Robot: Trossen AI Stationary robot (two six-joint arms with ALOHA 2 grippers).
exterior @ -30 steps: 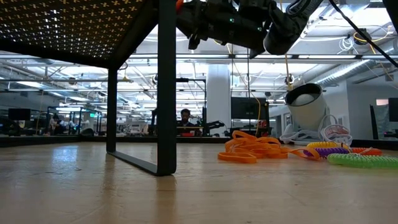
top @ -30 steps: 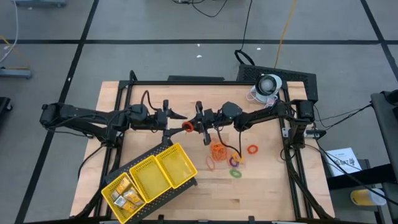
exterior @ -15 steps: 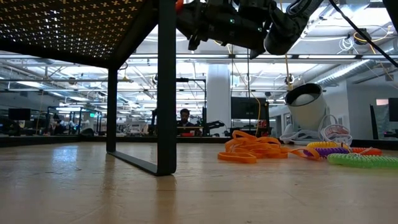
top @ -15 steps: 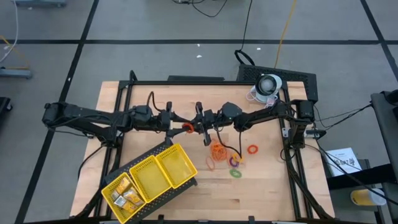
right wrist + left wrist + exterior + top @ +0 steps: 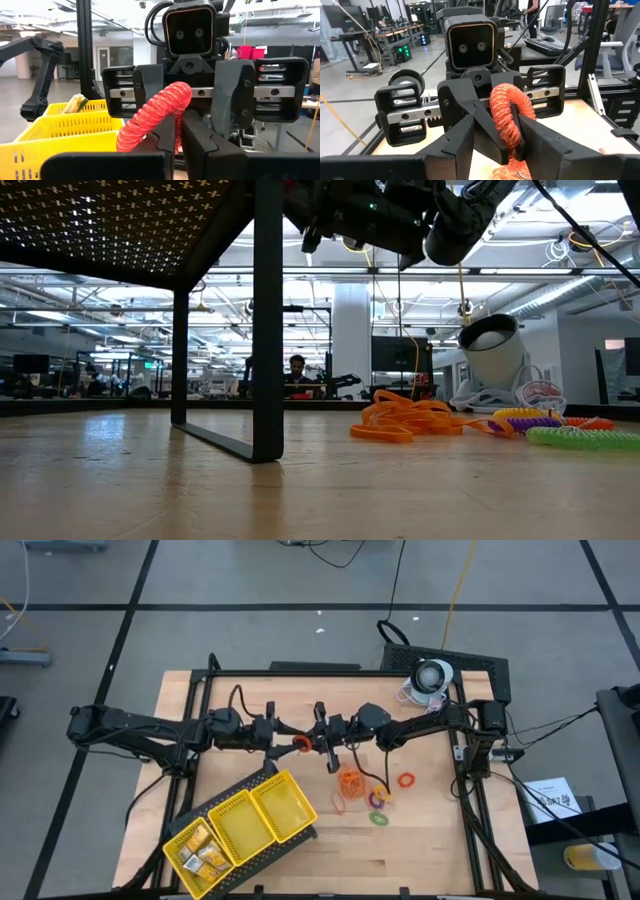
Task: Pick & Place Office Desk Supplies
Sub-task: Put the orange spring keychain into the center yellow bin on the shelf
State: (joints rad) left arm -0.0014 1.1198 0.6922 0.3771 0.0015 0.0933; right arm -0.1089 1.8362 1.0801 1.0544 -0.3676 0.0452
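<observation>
Keep your right gripper clamped on the red coil ring until your left gripper, fingers part-closed around it, grips firmly above mid-table.

Wooden table — yellow tray, coloured rings, rubber bands.

Even overhead light, soft shadows; low view's near tabletop blurred, ceiling strip lights glaring
</observation>
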